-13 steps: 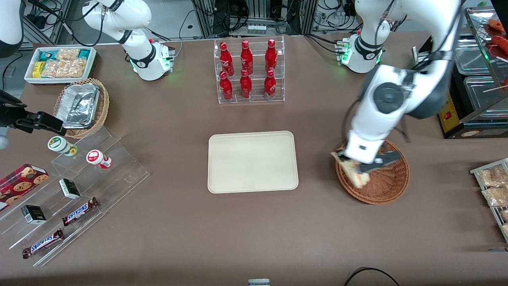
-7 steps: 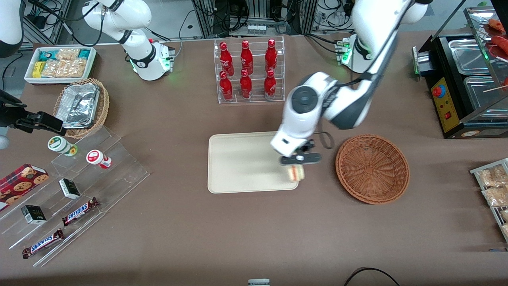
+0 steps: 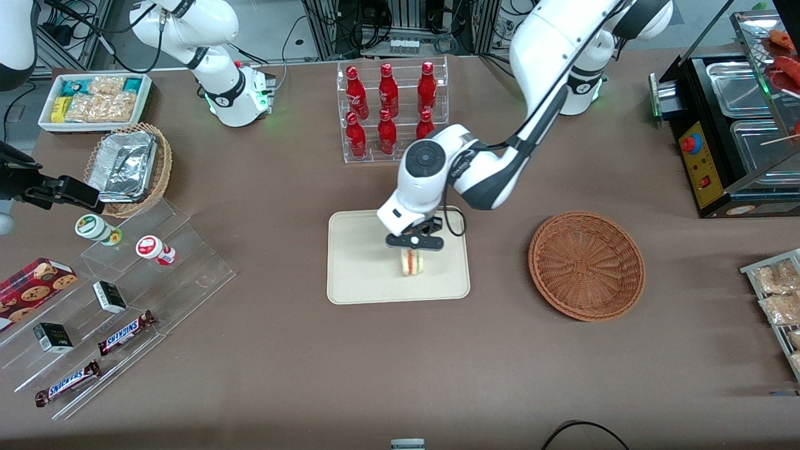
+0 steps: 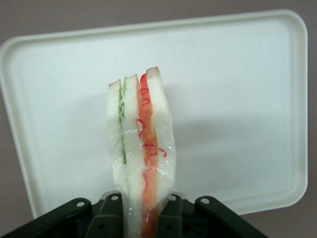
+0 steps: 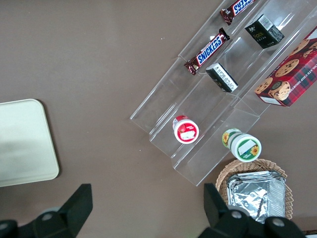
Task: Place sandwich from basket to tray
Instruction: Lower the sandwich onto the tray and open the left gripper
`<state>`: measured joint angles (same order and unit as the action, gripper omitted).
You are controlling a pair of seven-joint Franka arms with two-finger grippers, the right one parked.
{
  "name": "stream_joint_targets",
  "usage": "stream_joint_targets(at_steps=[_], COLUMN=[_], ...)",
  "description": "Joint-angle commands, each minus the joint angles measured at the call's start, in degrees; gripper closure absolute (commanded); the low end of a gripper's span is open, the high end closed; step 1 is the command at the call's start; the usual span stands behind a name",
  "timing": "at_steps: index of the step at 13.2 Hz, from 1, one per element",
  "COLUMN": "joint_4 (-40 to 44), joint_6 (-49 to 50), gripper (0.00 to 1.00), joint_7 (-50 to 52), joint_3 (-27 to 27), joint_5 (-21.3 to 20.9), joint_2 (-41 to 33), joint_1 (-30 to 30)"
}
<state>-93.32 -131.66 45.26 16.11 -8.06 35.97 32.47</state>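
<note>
The tray (image 3: 362,275) is seen mid-table, and above it the sandwich (image 3: 412,262) is held on edge, clamped between the fingers of the left gripper (image 3: 414,244). The basket (image 3: 586,265) is set toward the working arm's end.

Front view looks down over everything; left wrist view (close, perhaps tilted) shares the tray (image 3: 356,262).

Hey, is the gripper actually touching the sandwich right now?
Touching. The left wrist view shows the gripper fingers pressed against both sides of the sandwich, above the tray.
</note>
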Motion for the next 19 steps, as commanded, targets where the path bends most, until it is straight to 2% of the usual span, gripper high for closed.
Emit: stream_joint_targets(at_steps=[1,3,7,14,15,16,17,19], joint_4=[2.18,2.35,4.72,7.88,7.98,7.98,7.98,7.98], joint_6=[-0.61,-0.79,-0.79,-0.88,-0.88,-0.88,-0.79,-0.79], gripper=[1.00,1.00,1.00,1.00,0.94,0.50,0.00,0.00], joint_7=[-0.78,-0.26,2.64,3.79,3.79,3.79,3.70,3.70], joint_3=[-0.73,-0.73,-0.82,-1.00,-1.00,-1.00,-1.00,-0.91], joint_5=[-0.20,-3.26,-5.82,-6.44,-6.44,-6.44,-6.96,-6.79], joint_2=[2.78,4.45,6.74,9.46,9.64,9.65,9.47,9.12], joint_1=[2.59,3.56,3.65,3.48,3.48,3.48,3.39,3.04])
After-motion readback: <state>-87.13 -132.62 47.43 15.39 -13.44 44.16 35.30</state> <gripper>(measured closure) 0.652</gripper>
